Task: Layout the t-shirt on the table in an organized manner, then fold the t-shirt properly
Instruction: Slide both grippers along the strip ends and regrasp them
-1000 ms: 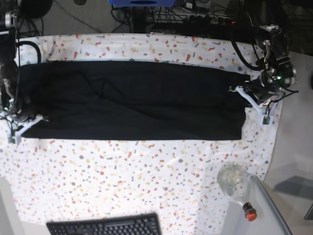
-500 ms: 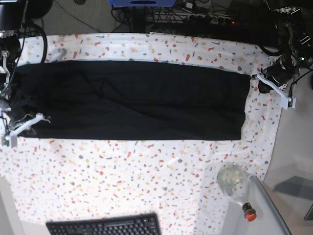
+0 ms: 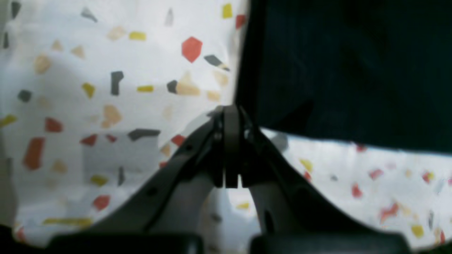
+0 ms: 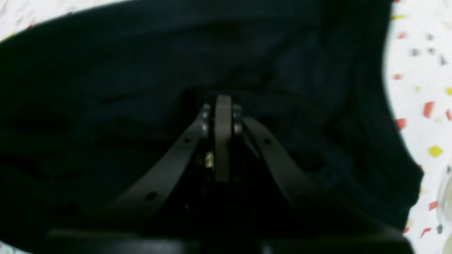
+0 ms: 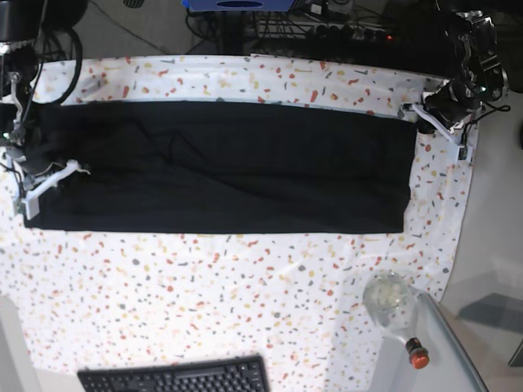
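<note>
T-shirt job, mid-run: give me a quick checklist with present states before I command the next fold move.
1. T-shirt lies flat as a long band on the table: ok.
2. Left pincer shut and empty, by the shirt's corner, over bare tablecloth: ok.
3. Right pincer shut, over the dark cloth; whether it pinches fabric: cannot tell.
4. Shirt edges straight: front edge ok; a few creases near the middle.
5. Glass bottle and keyboard apart from the shirt: ok.
6. Pincers open for a new grasp: not ok, both shut.
</note>
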Robot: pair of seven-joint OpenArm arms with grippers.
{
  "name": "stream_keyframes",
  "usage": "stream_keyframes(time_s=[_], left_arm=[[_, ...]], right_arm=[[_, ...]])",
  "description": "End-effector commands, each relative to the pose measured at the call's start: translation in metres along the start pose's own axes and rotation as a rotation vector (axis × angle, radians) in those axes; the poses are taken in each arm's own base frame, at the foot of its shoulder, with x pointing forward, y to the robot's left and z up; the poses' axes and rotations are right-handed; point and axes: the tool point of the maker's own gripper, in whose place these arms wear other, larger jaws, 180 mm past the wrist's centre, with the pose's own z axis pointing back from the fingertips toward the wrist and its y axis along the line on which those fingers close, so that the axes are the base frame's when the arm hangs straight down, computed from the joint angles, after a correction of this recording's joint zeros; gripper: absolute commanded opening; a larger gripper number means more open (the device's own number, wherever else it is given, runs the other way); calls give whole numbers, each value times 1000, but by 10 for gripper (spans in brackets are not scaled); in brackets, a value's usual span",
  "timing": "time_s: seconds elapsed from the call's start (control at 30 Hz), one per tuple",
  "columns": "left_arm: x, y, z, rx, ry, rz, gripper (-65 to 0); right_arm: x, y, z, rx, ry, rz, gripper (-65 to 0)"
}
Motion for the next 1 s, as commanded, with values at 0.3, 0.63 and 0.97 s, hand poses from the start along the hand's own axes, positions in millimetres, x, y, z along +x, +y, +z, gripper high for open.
stream_keyframes(time_s=[0.3,0.63,0.97], left_arm=[[55,33,44,34,-228,94,-650],[96,-6,41,-272,-385,116,0],[97,-3,-22,-329,-316,356,0]], right_arm=[[17,4,7,14,-58,15,-650],[-4,39,-1,89,0,77,-650],[-7,43,-2,98,7,85,-650]])
